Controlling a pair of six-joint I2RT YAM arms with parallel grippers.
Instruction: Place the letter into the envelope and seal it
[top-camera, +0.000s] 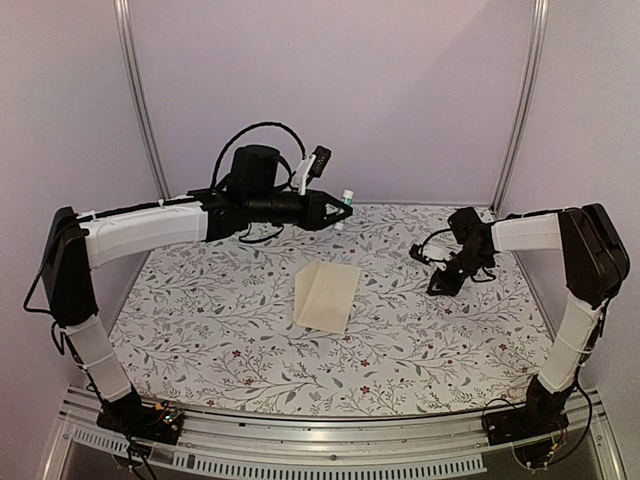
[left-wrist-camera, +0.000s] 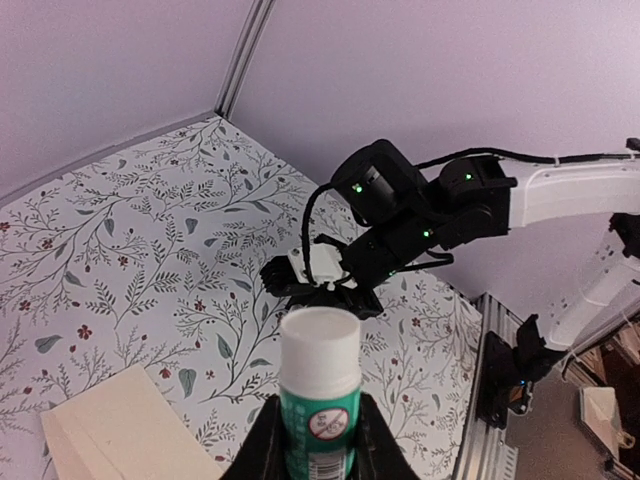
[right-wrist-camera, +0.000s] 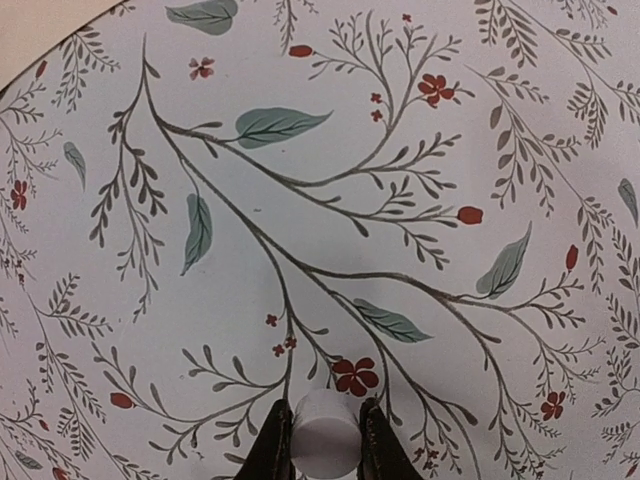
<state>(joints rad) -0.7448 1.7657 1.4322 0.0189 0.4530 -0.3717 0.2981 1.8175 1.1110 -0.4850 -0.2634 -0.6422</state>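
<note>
Left pincer (left-wrist-camera: 318, 425) clamped on the glue stick (left-wrist-camera: 318, 365); right pincer (right-wrist-camera: 325, 445) pinched a small white cap (right-wrist-camera: 325, 430). Envelope (left-wrist-camera: 120, 430) lay below-left of the left pincer. My read: tip down, swipe the flap edge lightly.

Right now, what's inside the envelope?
Only the outside of the envelope shows: plain cream paper lying on the flowery tablecloth. Its inside is covered by its own paper, so I cannot see whether the letter is in there. No letter shows anywhere else.
</note>
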